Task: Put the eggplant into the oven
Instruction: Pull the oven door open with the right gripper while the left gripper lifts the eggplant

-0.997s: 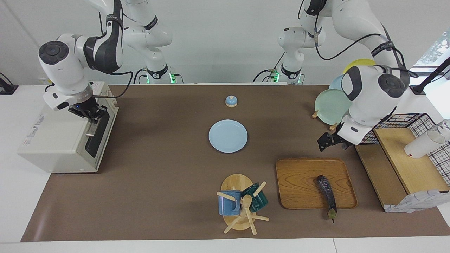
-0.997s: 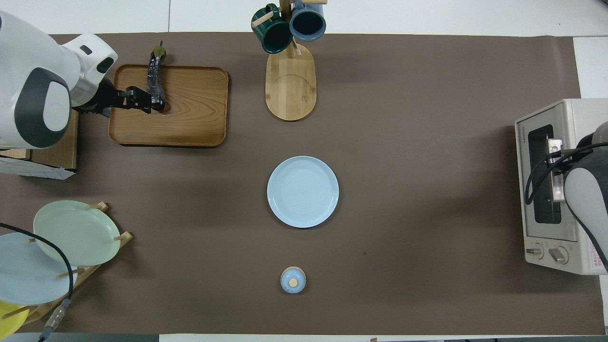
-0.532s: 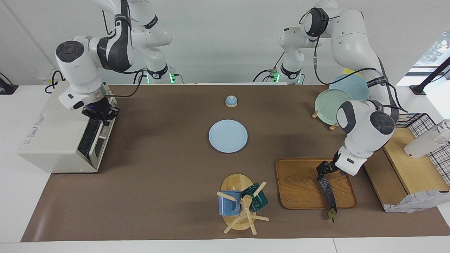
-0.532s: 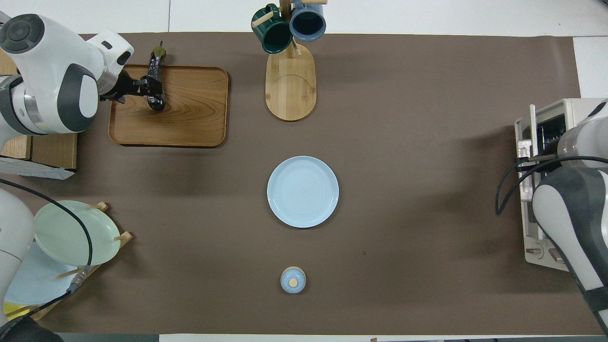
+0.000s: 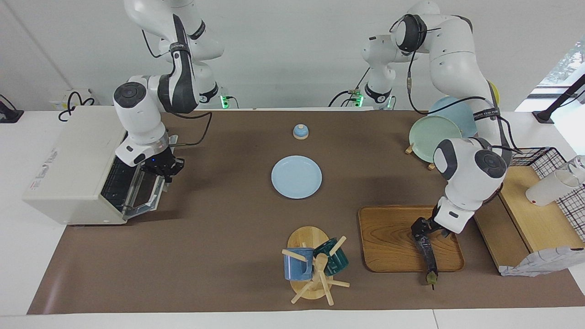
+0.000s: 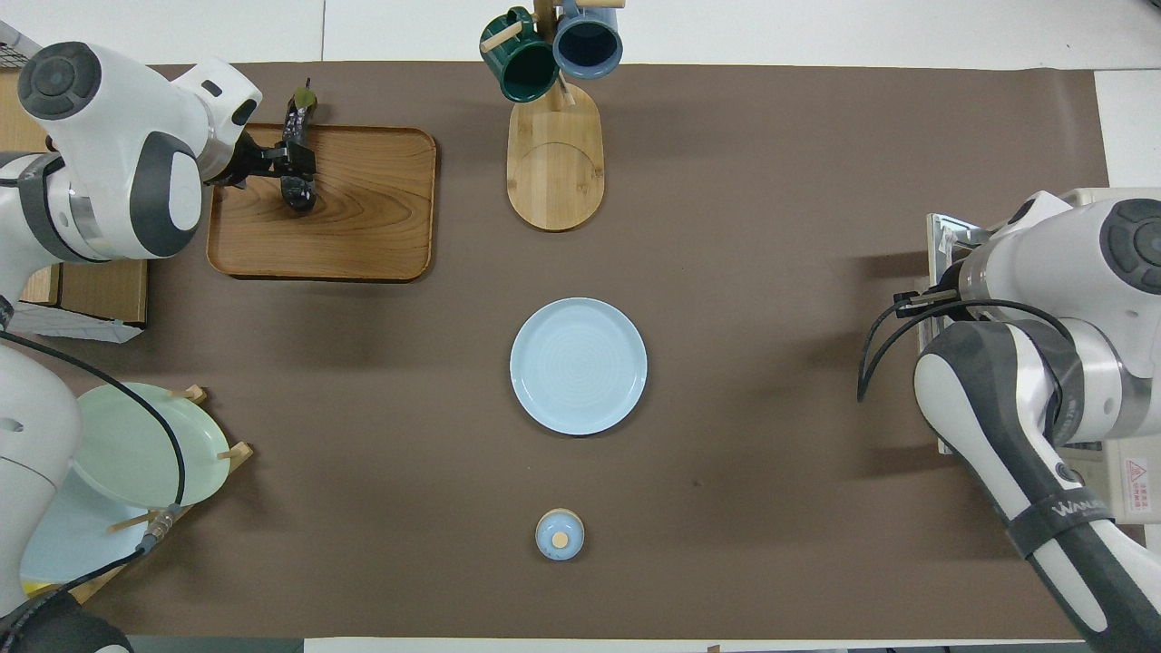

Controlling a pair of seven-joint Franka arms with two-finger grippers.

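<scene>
The dark eggplant [image 5: 430, 261] lies on a wooden tray [image 5: 388, 237] toward the left arm's end, its green stem end sticking out past the tray's edge; it also shows in the overhead view [image 6: 298, 194]. My left gripper [image 5: 422, 230] is down at the eggplant's thick end, open, not yet gripping it. The cream-white oven [image 5: 68, 160] stands at the right arm's end. Its glass door [image 5: 142, 195] is tilted partly open. My right gripper [image 5: 161, 170] is shut on the door's handle at its top edge. In the overhead view the right arm hides most of the oven [image 6: 1127, 474].
A light blue plate [image 5: 296, 177] lies mid-table, with a small blue knob-topped lid [image 5: 300, 131] nearer to the robots. A mug tree [image 5: 315, 267] with two mugs stands beside the tray. A plate rack [image 5: 432, 132], a wooden shelf [image 5: 534, 214] and a wire basket [image 5: 544, 157] are at the left arm's end.
My right gripper has pulled the oven door from shut to partly open, swinging it outward and down. My left gripper has come down from above the tray to the eggplant's thick end.
</scene>
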